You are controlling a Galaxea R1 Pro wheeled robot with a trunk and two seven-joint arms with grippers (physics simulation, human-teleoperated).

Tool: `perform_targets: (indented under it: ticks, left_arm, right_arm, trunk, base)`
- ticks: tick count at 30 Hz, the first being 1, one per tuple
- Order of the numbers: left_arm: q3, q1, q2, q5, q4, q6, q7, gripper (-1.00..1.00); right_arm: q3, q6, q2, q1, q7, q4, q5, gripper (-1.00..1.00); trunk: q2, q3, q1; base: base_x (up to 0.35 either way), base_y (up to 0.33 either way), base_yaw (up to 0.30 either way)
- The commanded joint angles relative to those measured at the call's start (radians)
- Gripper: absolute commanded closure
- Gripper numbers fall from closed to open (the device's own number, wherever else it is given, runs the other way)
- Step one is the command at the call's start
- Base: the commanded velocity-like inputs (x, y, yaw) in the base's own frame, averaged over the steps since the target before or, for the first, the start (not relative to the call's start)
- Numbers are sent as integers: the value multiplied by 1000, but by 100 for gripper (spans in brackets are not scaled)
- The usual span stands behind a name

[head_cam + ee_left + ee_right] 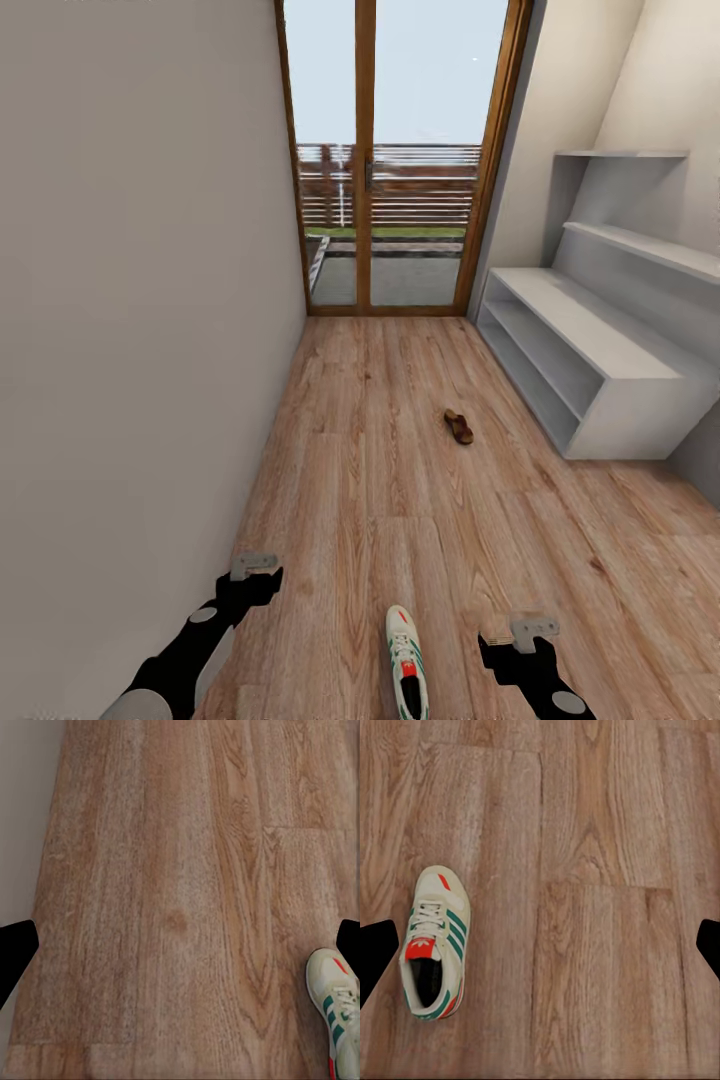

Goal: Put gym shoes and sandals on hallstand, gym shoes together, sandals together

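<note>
Fingers, left gripper: dark tips sit at opposite edges of the left wrist view, spread wide, holding nothing; one fingertip hangs over bare planks.

Fingers, right gripper: likewise spread wide and holding nothing; one fingertip shows at the edge of the right wrist view, beside the shoe but apart from it.

Gym shoe: one, white lace-up with green side stripes, red-orange toe patch and red tongue label. It lies upright on its sole on the corridor floor, between the two grippers and nearer the right one, toe pointing toward the glazed door. The tongue label carries a small white mark, too small to read. No other writing is legible.

Sandal: one, brown, lying on the floor farther up the corridor, near the front of the hallstand, not touching it.

Hallstand: pale grey, against the right-hand wall, with a low bench, two shelf slots and two stepped upper shelves.

Glazed door: wood-framed, at the corridor's far end, with a slatted railing beyond it.

Wall: plain, on the left.
</note>
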Motion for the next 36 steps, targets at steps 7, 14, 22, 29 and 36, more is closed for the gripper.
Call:
perform_targets:
  ticks: [7,14,22,29,36]
  left_arm:
    - [1,-2,-4,1,-7,-4,-12,-100]
    - [-44,-4,-5,1,-84,10,-67,-100]
    - [-49,-27,-7,1,-98,15,-74,-100]
    - [-83,-32,-7,2,-100,98,-78,-100]
    - [-96,-34,-8,3,-102,139,-80,-100]
  right_arm:
    - [0,3,1,0,-1,13,3,-100]
    - [-2,5,1,0,-8,17,1,-100]
    - [-3,6,2,0,-10,11,1,-100]
    - [-4,6,2,0,-11,13,1,-100]
    - [-5,6,2,0,-12,15,1,-100]
  trunk:
    - [0,-1,0]
    - [0,-1,0]
    - [-42,-20,23]
    - [-91,-42,50]
    - [-140,-63,76]
  base:
    - [-34,0,0]
    - [-3,0,0]
    - [0,0,0]
    - [0,0,0]
    - [0,0,0]
